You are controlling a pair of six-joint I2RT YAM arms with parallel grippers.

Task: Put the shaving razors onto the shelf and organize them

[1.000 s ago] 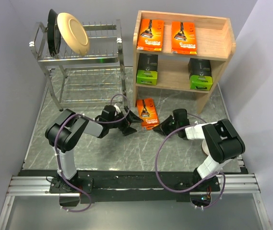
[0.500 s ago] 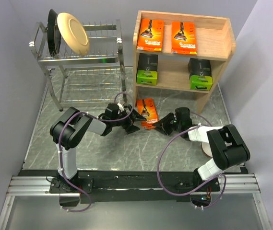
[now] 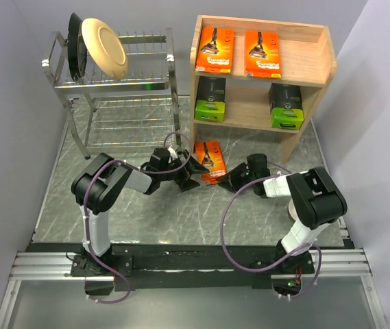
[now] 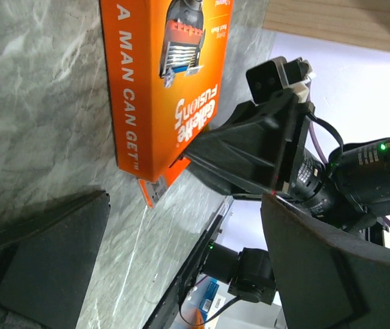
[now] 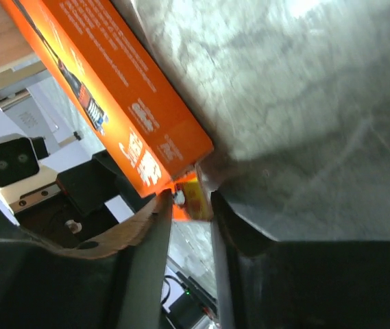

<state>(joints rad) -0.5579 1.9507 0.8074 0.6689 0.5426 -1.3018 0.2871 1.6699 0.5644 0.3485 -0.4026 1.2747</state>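
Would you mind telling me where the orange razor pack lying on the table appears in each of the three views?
Top external: the orange razor pack lies centre frame, just in front of the shelf.
Left wrist: upper centre-left, printed face showing.
Right wrist: running from upper left to centre.
Shared landmark: the grey marbled tabletop beneath it, also seen in both wrist views.

arms [image 3: 93, 190]: black joints, pale grey links | cables [image 3: 223, 229]: purple | wrist led [image 4: 385, 145]: green, seemingly lit

Cream plate [image 3: 104, 46] on chrome rack [image 3: 123, 83]
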